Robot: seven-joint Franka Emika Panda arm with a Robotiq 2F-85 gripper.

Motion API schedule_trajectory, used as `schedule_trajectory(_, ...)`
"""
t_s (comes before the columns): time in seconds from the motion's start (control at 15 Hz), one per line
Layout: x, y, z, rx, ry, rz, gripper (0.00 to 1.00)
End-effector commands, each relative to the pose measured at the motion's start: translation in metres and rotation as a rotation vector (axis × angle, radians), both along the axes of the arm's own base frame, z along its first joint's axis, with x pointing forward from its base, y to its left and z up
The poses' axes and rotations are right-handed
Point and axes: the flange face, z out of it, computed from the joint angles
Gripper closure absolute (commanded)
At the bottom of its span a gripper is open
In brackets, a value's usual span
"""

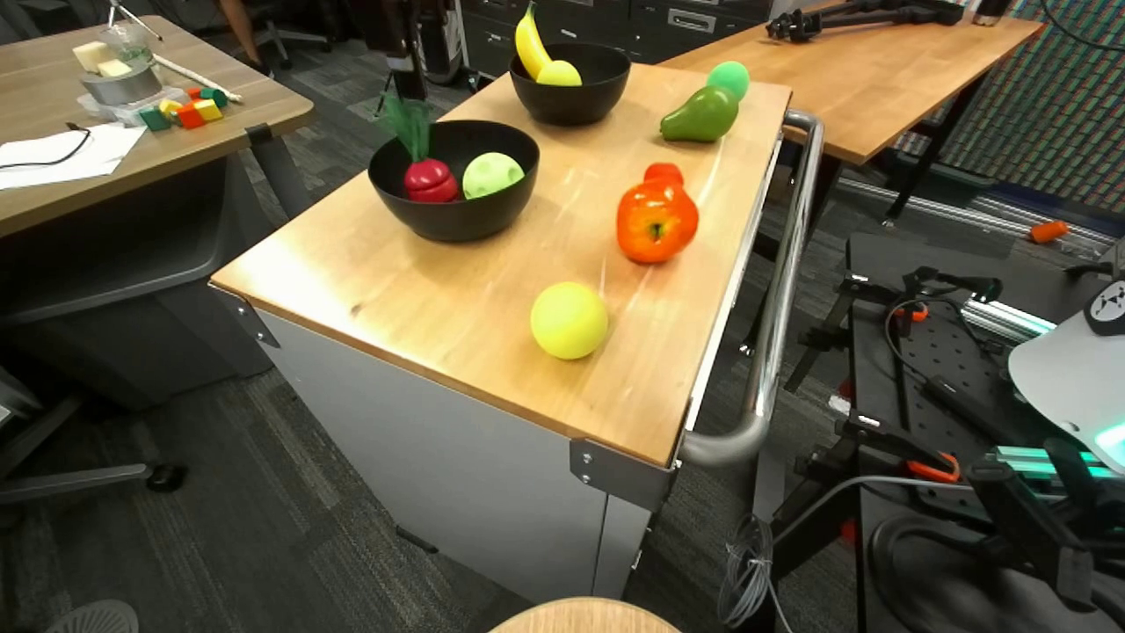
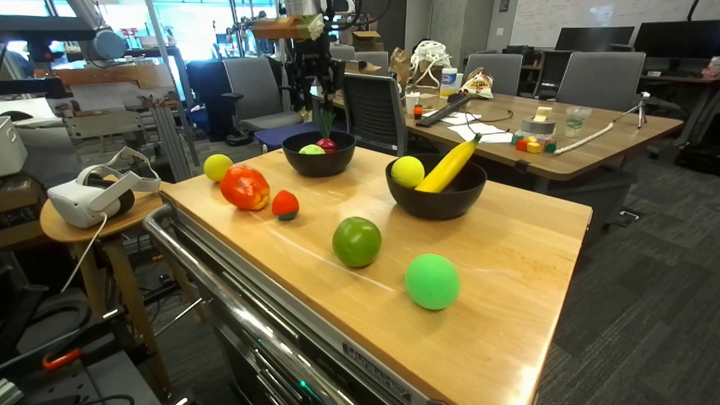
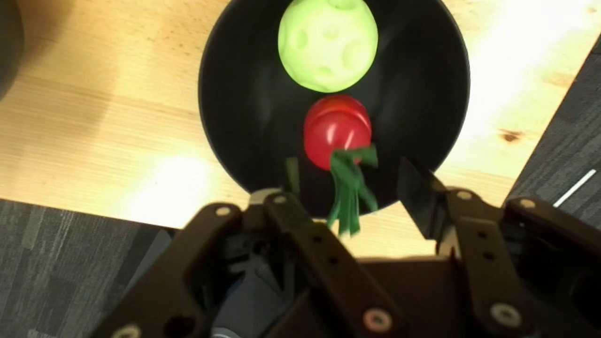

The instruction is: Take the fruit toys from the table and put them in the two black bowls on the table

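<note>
Five fruit toys [image 2: 357, 242] outside two black bowls [image 2: 439, 206]

Two black bowls [image 1: 571, 107]: the banana bowl [image 2: 441, 208] and its neighbour bowl [image 1: 466, 225]. In the banana bowl, one banana [image 2: 450, 166] and one yellow ball [image 2: 408, 171]; in its neighbour, one radish [image 3: 335, 131] and one dimpled pale-green ball [image 3: 328, 44]. Apart from the banana bowl, on the counter [image 2: 506, 247]: one green ball [image 2: 432, 281], one green pear [image 1: 700, 114], one strawberry [image 2: 286, 205], one orange-red fruit [image 1: 656, 215] and, farthest off, a second yellow ball [image 1: 569, 321].
</note>
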Motion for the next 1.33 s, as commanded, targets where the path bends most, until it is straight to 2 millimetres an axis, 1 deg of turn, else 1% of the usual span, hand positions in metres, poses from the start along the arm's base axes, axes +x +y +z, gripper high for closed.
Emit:
schedule_trajectory(0.0, -0.038, -0.013, 0.059, -0.025, -0.067, -0.020, 0.13)
schedule_trajectory(0.07, -0.050, -0.022, 0.072, -0.046, -0.088, -0.014, 0.04)
schedule_trajectory(0.13, -0.060, -0.035, 0.080, -0.075, -0.121, -0.005, 0.01)
schedule_trajectory(0.2, -0.070, -0.050, 0.089, -0.083, -0.173, -0.034, 0.00)
schedule_trajectory(0.27, -0.080, -0.062, 0.101, -0.037, -0.219, -0.097, 0.00)
schedule_trajectory(0.4, -0.106, -0.087, 0.117, 0.037, -0.268, -0.167, 0.00)
schedule_trajectory(0.6, -0.150, -0.122, 0.132, 0.104, -0.357, -0.273, 0.00)
schedule_trajectory(0.67, -0.111, -0.111, 0.124, 0.061, -0.288, -0.212, 0.00)
schedule_trajectory(0.73, -0.124, -0.120, 0.128, 0.069, -0.307, -0.235, 0.00)
schedule_trajectory(0.87, -0.143, -0.126, 0.131, 0.079, -0.322, -0.256, 0.00)
schedule_trajectory(0.93, -0.146, -0.126, 0.130, 0.080, -0.323, -0.259, 0.00)
schedule_trajectory(1.07, -0.145, -0.121, 0.126, 0.049, -0.312, -0.230, 0.00)
schedule_trajectory(1.13, -0.148, -0.129, 0.126, 0.021, -0.288, -0.201, 0.00)
schedule_trajectory(1.2, -0.152, -0.146, 0.129, -0.023, -0.282, -0.203, 0.00)
schedule_trajectory(1.27, -0.161, -0.167, 0.134, -0.053, -0.269, -0.223, 0.00)
